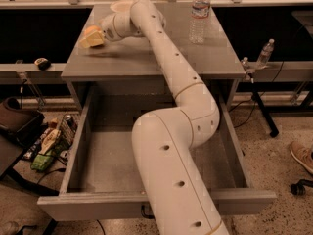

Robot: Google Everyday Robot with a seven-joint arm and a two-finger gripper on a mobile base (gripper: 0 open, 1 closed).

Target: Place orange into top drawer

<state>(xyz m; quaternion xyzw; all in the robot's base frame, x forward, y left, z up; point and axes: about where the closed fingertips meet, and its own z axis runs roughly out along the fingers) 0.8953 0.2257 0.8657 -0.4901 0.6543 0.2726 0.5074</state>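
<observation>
The orange (91,31) is a small round fruit between the pale, closing fingers of my gripper (92,37), resting on the left part of the grey table top (146,58). A soft shadow lies on the table just below it. The top drawer (102,155) is pulled wide open under the table, its plain grey floor bare and its front panel (88,209) nearest the camera. My white arm (171,146) reaches from the bottom over the drawer up to the table's left side. The drawer's handle is mostly hidden by the arm.
A clear water bottle (200,14) stands at the table's back right. A shallow white bowl (121,5) sits at the back, partly behind my wrist. A second bottle (264,53) stands on a side ledge at right. Bags and clutter (46,143) lie on the floor at left.
</observation>
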